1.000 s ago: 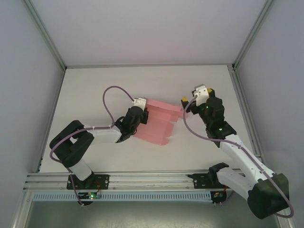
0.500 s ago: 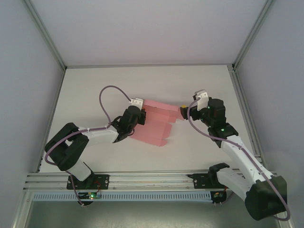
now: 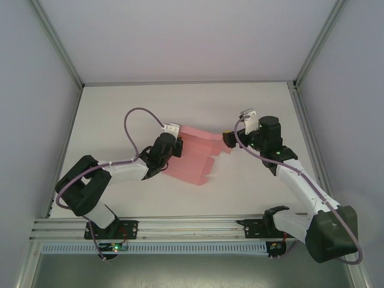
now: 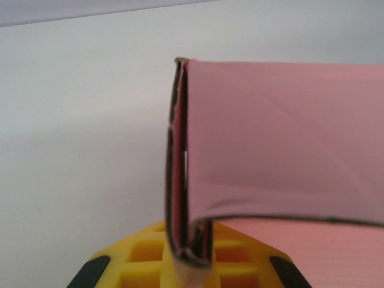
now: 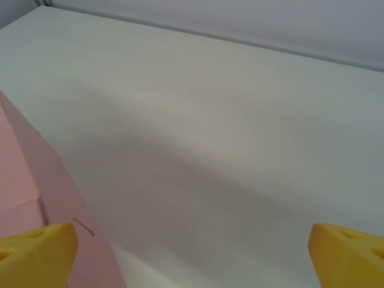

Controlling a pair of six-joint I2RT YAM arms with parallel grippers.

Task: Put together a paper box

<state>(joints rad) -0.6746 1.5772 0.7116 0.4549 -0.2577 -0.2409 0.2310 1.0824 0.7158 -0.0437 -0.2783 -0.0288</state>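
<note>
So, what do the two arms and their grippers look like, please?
The left arm and the right arm have white links with black joints. A purple cable loops along each. The left gripper and the right gripper have yellow fingers.

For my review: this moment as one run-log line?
left pincer: shut on pale pink cardboard sheet | right pincer: open at sheet's right edge

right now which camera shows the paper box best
Top external: the whole paper box shows, flaps and all. Left wrist gives a close-up of one folded edge pinched in the left gripper. Right wrist catches a pink corner at its lower left.
</note>
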